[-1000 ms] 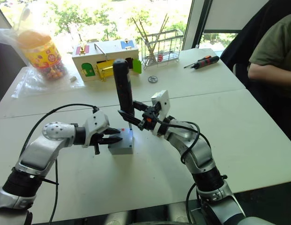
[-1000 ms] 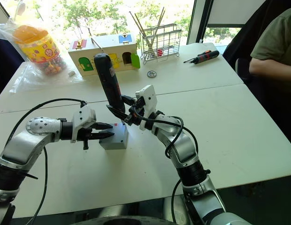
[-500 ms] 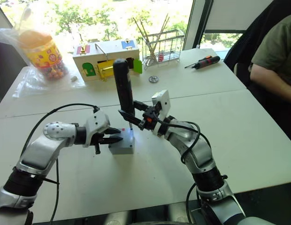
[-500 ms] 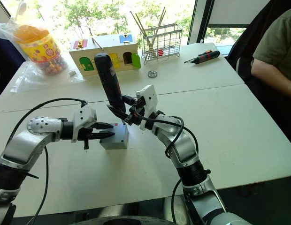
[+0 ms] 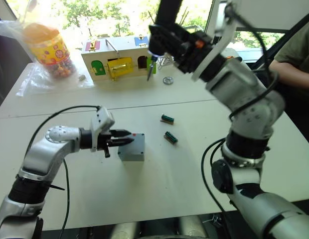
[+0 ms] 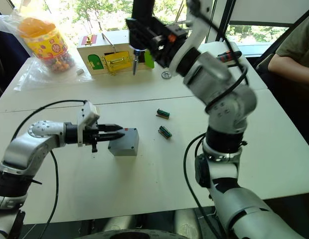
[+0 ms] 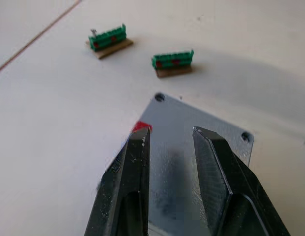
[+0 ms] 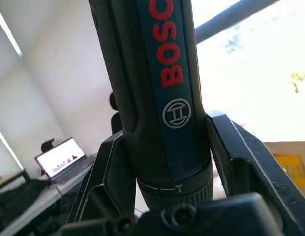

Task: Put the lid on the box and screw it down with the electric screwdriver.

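Box [image 5: 132, 148], lid [image 7: 192, 142] seated: mid-table, nearer left edge. Left gripper [image 5: 123, 139]: fingers slightly parted over lid, likely steadying it. Right gripper [image 5: 167, 37]: clamped on screwdriver [image 5: 162, 20], lifted high toward far edge, clear of lid.

We see left gripper [image 5: 125, 141] at the lidded box [image 5: 132, 148], right gripper [image 5: 167, 37] raised high clamping the electric screwdriver [image 5: 166, 17], two green terminal blocks [image 5: 169, 128] on the table [image 5: 159, 184].

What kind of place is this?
Probably an office or lab set up for robot trials: white tables by a window, a wooden latch box, a candy jar, a seated person.
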